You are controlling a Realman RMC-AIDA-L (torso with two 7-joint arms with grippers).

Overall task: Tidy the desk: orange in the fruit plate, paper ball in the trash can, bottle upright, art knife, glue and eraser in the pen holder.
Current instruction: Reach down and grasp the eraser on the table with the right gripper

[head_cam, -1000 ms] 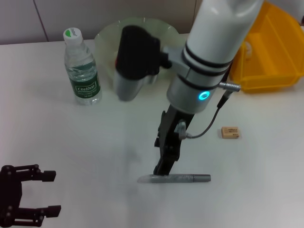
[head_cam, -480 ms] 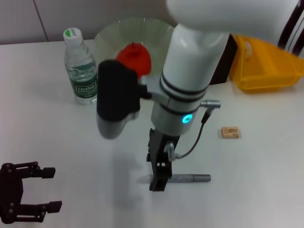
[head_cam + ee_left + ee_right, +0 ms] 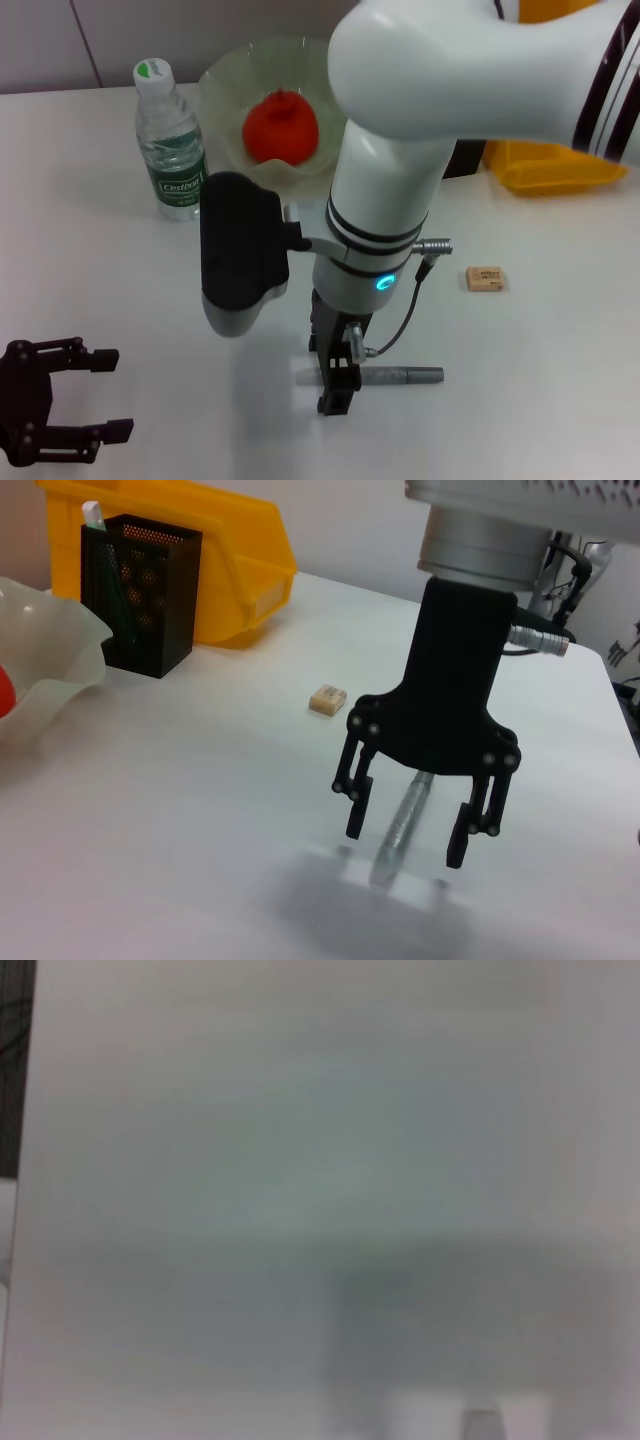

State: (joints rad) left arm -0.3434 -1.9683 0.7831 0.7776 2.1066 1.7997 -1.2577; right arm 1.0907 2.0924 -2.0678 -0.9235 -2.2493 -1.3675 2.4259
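Right hand low centre frame, fingers spread, straddling the art knife on the tabletop, contact unclear. Left hand lower left, open, idle.

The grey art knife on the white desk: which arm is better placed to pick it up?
The right. Its gripper hangs open directly above the grey art knife, one finger on each side. The left gripper sits far away at the desk's near left corner.
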